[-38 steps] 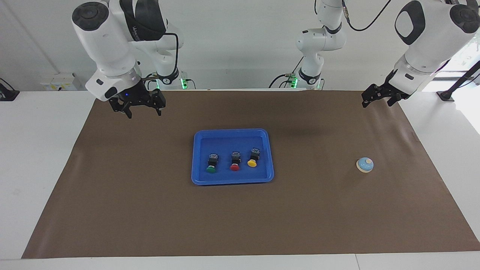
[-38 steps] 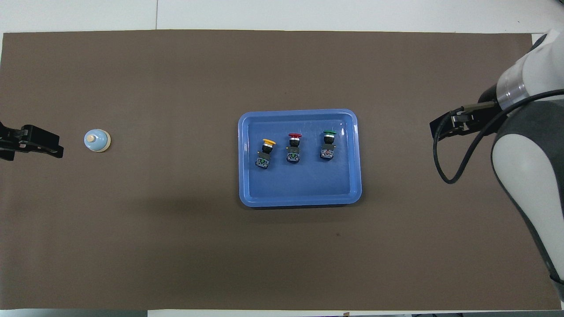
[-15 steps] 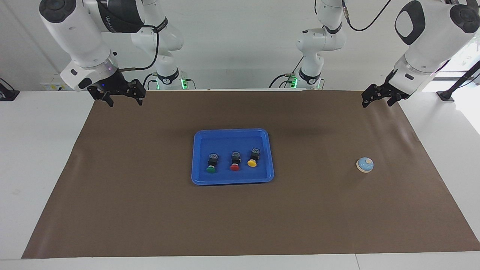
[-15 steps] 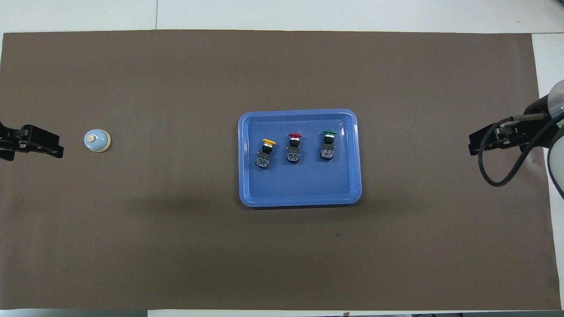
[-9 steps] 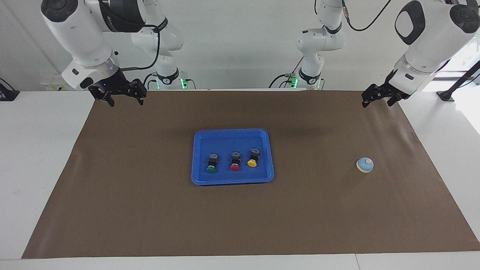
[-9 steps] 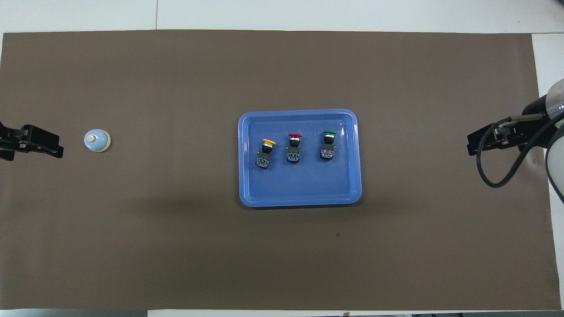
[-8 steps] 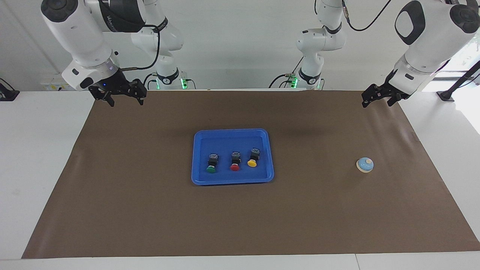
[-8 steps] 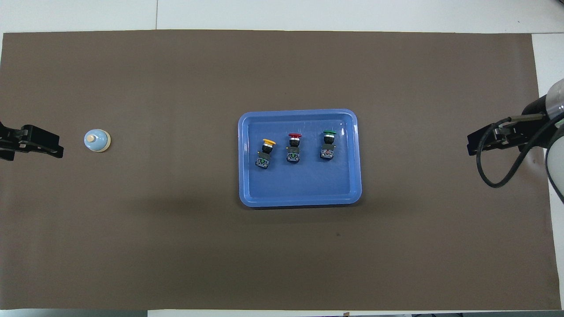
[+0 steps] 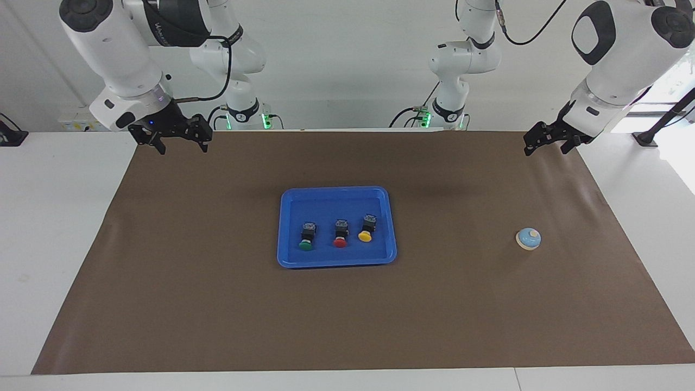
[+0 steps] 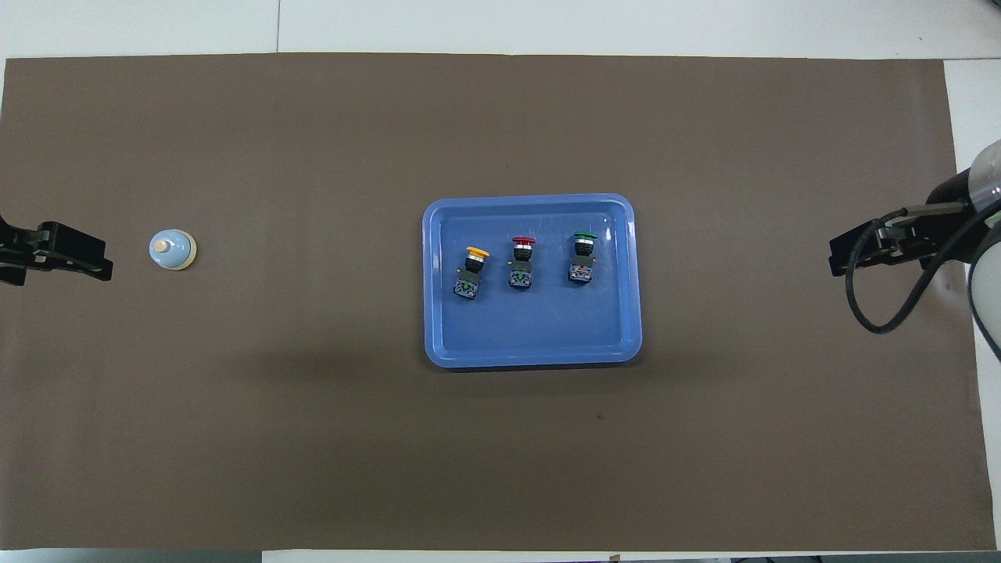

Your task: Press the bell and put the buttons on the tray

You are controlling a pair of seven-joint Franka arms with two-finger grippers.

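The blue tray (image 9: 336,203) lies mid-table on the brown mat, and it also shows in the overhead view (image 10: 532,336). Three buttons lie in it in a row: green (image 9: 306,240), red (image 9: 340,237) and yellow (image 9: 366,231). They also show from overhead: yellow, red (image 10: 522,260), green. The light-blue bell (image 9: 528,238) (image 10: 172,249) stands on the mat toward the left arm's end. My right gripper (image 9: 183,149) (image 10: 852,254) is open and empty, raised over the mat's edge at the right arm's end. My left gripper (image 9: 545,149) (image 10: 55,254) is open and empty, raised over the mat's edge by the bell's end.
The brown mat (image 9: 217,304) covers most of the white table (image 9: 54,217). Both arm bases stand at the robots' edge of the table. Only the tray and the bell lie on the mat.
My right gripper drew away from the tray toward the right arm's end of the mat and rose, then held still. The left arm, bell, tray and buttons have not moved.
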